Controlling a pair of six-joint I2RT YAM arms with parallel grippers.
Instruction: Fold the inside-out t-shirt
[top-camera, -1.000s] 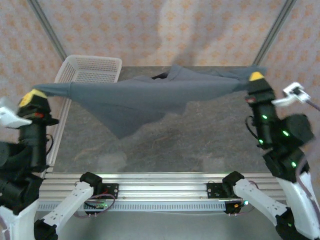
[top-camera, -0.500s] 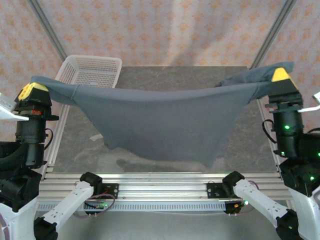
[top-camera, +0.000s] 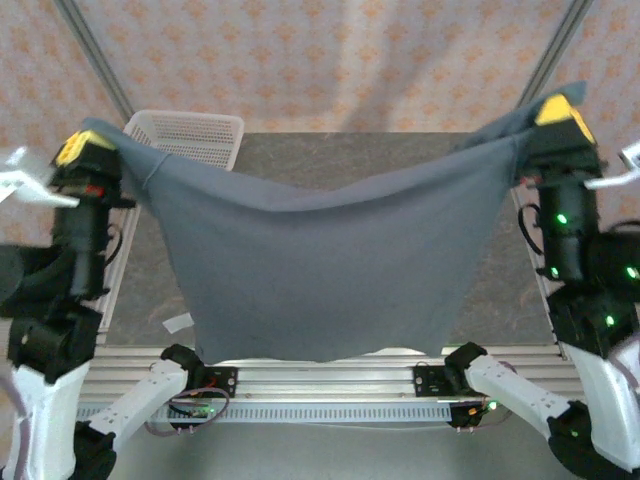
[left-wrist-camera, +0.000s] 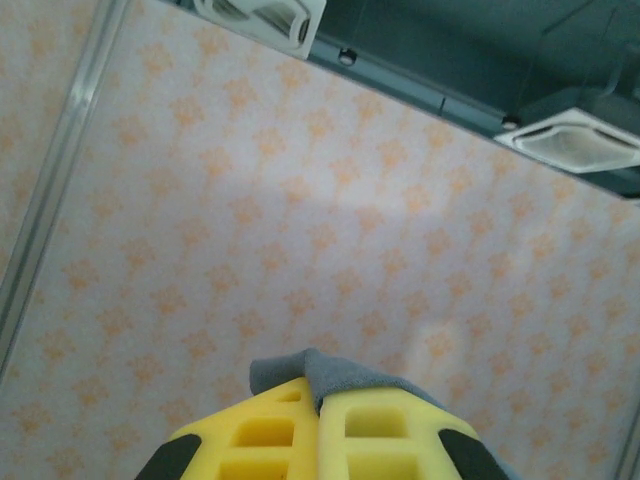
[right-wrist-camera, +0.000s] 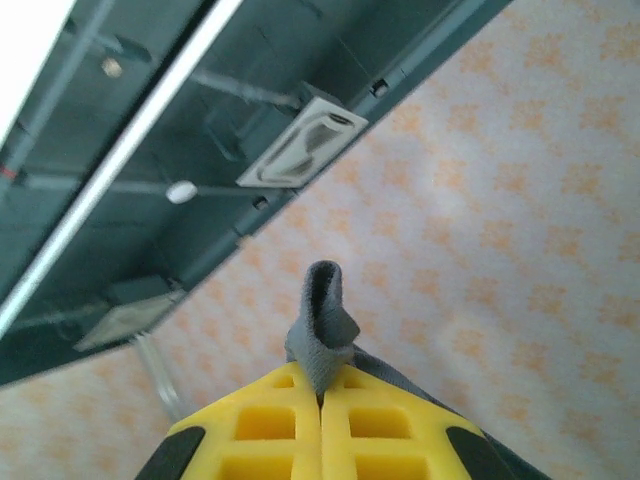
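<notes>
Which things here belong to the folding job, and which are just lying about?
In the job: plain dark slate-grey cloth t-shirt, hanging spread between the left yellow fingers and right yellow fingers, both shut on it.
Lying about: white plastic mesh basket, by the dark mottled table's far-left corner.

This is a robotics lab cell rather than a home. Behind the left claw (left-wrist-camera: 318, 405) hangs a cream backdrop (left-wrist-camera: 300, 250) printed with orange flowers, framed by a bare metal post (left-wrist-camera: 60, 170). Above it is an open dark ceiling with a cassette air-conditioning unit (left-wrist-camera: 575, 135). Over the right claw (right-wrist-camera: 320, 400) the same ceiling shows beams, pipes and a white ceiling fixture (right-wrist-camera: 300, 150). Below both claws lie a dark stone-look worktop (top-camera: 380, 155) and a slotted aluminium rail (top-camera: 330, 375) at its near edge.
</notes>
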